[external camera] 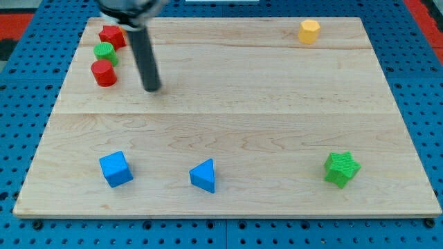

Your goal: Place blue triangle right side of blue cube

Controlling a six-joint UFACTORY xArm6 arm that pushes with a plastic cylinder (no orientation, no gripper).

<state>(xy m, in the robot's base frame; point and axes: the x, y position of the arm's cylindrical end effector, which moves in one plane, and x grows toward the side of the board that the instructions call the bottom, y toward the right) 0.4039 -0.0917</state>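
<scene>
The blue triangle [203, 176] lies near the view's bottom, a little left of centre. The blue cube [115, 169] sits to its left, with a gap of about one block's width and more between them. My tip [151, 88] is moving over the board in the upper left, well above both blue blocks and just right of the red cylinder [104, 72]. It touches no block.
A green cylinder [105, 52] and a red star-like block [112, 36] cluster above the red cylinder at the top left. A yellow hexagonal block [309, 31] sits at the top right. A green star [341, 169] sits at the bottom right. The wooden board [242, 104] lies on a blue pegboard.
</scene>
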